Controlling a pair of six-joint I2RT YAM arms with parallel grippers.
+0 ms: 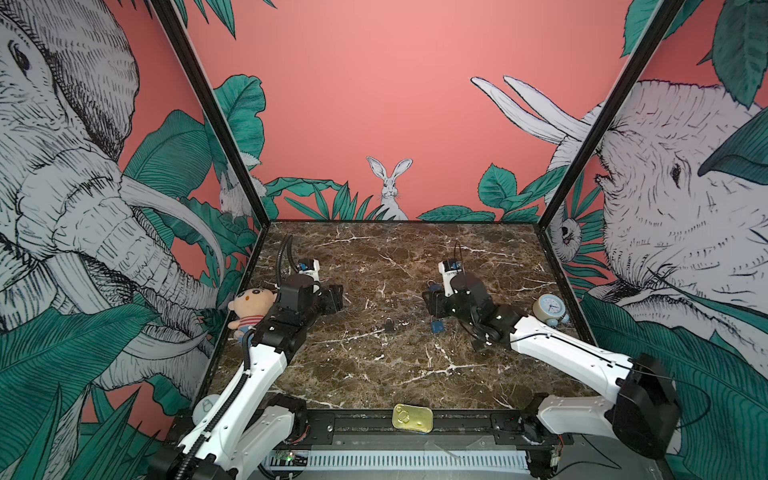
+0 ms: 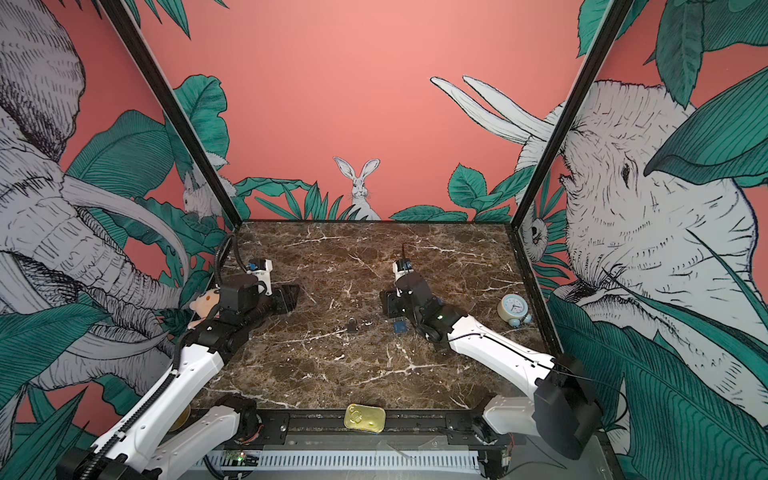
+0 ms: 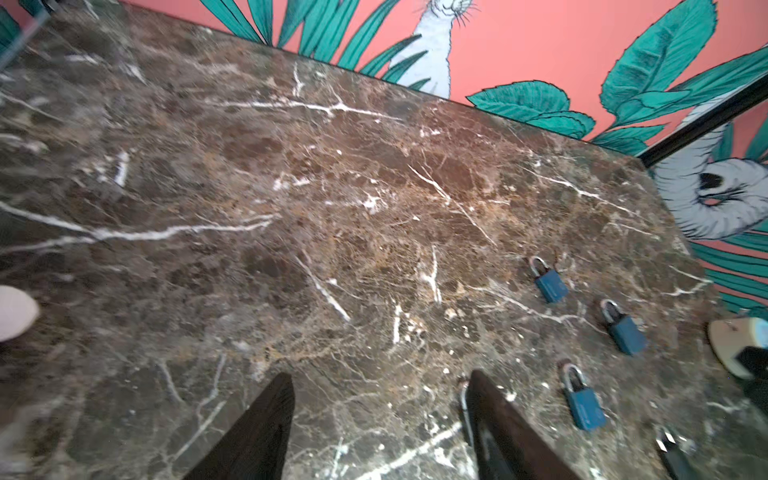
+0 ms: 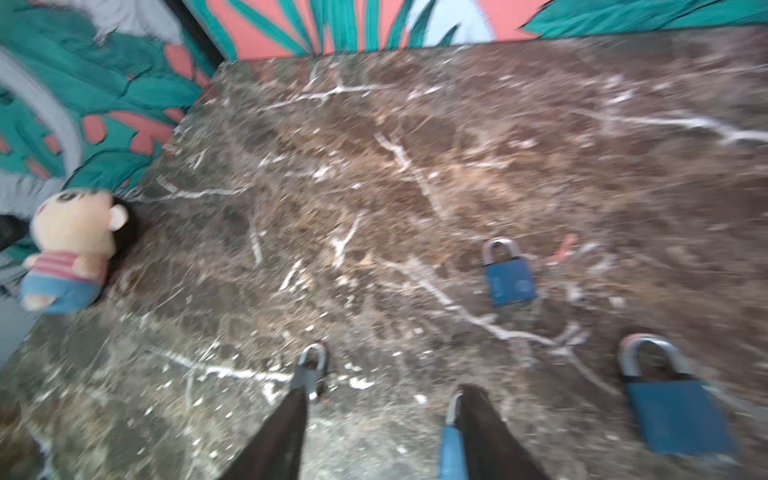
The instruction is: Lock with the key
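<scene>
A small dark padlock (image 1: 389,325) lies on the marble table (image 1: 374,257) between my two grippers. In the right wrist view it (image 4: 309,374) sits just past one fingertip. Several blue padlocks (image 3: 550,282) lie flat near my right gripper (image 1: 430,301), and one blue padlock (image 4: 451,440) lies on the table below a finger. That right gripper (image 4: 386,390) is open with only bare marble between its tips. My left gripper (image 3: 380,376) is open and empty, raised over the table at the left (image 1: 334,297). A small reddish piece (image 4: 563,249) beside a blue padlock is too blurred to identify as the key.
A plush doll (image 1: 249,309) lies against the left wall behind my left arm. A round alarm clock (image 1: 550,309) stands by the right wall. A yellow tin (image 1: 412,417) sits on the front rail. Printed walls close in three sides.
</scene>
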